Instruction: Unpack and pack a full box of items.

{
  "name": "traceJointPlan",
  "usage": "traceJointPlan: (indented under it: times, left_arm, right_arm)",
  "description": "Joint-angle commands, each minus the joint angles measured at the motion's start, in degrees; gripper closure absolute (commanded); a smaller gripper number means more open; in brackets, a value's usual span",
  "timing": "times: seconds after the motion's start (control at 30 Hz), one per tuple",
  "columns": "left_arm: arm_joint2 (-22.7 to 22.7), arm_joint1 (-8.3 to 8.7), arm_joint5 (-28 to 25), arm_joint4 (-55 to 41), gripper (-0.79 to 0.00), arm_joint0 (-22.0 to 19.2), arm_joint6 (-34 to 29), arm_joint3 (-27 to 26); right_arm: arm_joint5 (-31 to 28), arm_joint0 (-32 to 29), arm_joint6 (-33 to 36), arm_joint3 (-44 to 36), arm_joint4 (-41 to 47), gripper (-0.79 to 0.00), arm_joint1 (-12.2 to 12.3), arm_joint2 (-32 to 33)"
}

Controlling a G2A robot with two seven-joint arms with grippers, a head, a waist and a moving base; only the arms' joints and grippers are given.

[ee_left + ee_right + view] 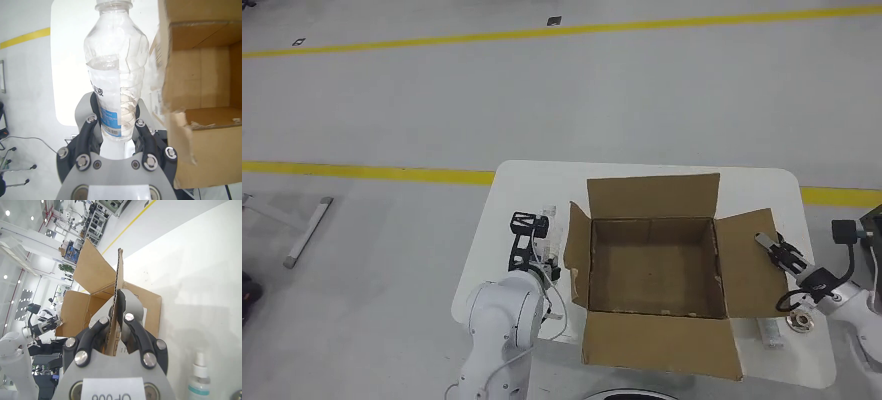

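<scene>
The left gripper (115,111) holds in its jaws the base of a clear plastic water bottle (115,47), beside the open brown cardboard box (204,79); the right gripper (116,306) pinches this box's flap (119,264) between its jaws.

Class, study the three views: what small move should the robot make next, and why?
Probably lift the bottle over the left flap and above the box. The left gripper is shut on it outside that flap, the box looks empty, and the right gripper pinches the right flap.
</scene>
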Motion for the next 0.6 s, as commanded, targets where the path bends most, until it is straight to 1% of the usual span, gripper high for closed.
traceJointPlan:
  times: [0.0, 0.17, 0.3, 0.43, 0.5, 0.57]
  left_arm:
    - [0.16, -0.07, 0.65, -0.66, 0.000, -1.34, -0.56, -1.17]
    - [1.19, -0.24, 1.46, -1.22, 0.000, -4.93, -2.14, -3.97]
    - [3.04, -0.57, 1.78, -4.78, 0.000, -8.03, -3.87, -5.56]
    - [5.33, -0.89, 2.17, -8.14, 0.000, -10.31, -5.05, -5.24]
    - [6.70, -0.99, 2.01, -8.28, 0.000, -11.40, -4.87, -4.18]
    - [8.46, -1.16, 2.98, -8.42, 0.000, -11.75, -4.34, -3.17]
  right_arm:
    - [0.43, 0.12, -0.74, -0.58, -0.43, 0.000, -0.10, -1.01]
    - [2.20, 0.68, -2.84, -1.87, -1.34, 0.000, -0.31, -2.93]
    - [3.13, 0.73, -3.99, -2.66, -1.65, 0.000, -0.43, -3.99]
    - [3.52, 0.40, -4.78, -3.55, -2.26, 0.000, -0.50, -4.81]
    - [3.64, 0.23, -5.10, -3.81, -2.78, 0.000, -0.50, -4.96]
    - [3.72, 0.04, -5.33, -4.07, -3.21, 0.000, -0.50, -5.18]
